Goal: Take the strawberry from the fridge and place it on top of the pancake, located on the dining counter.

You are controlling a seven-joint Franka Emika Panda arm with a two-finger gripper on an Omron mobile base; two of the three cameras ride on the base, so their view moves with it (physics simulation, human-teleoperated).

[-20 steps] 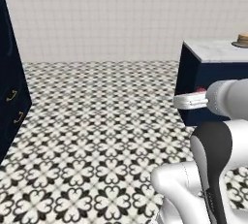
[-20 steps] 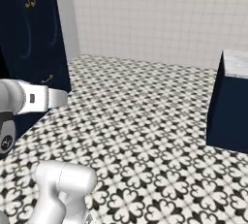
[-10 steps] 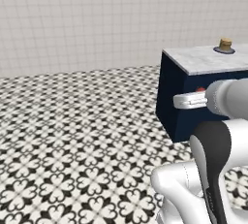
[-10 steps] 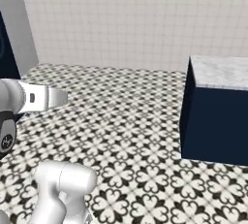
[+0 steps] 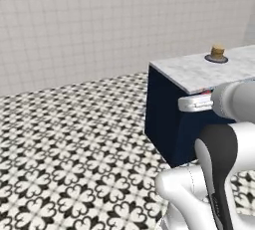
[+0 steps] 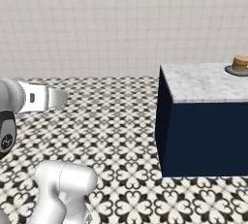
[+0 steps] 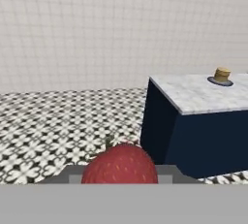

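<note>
Close against the hand camera, the strawberry (image 7: 119, 164) sits between the fingers, which are clenched on it; the red fruit fills the low middle of the hand view, and its seeds and a bit of green stalk are plain to see. It is carried out in front of the arm, above the patterned floor (image 5: 74, 139), most likely so that it can be brought over the tabletop (image 6: 203, 82) of the dining counter without knocking the navy base (image 6: 203, 138). The pancake (image 6: 239, 64) stands on its small dark plate (image 6: 231, 70) toward the far right of that marble top, well apart from the strawberry, so the placing is judged not yet begun and an approach to the counter comes first. The left base view shows the gripper (image 5: 195, 102) from the side as a pale block with a thin streak of red at its upper edge, set in front of the counter's near corner, but it does not show how the fruit sits in the grasp. The right base view shows the white forearm at the left and the counter's dark side face, and gives the clearest look at the pancake stack's tan layers.
</note>
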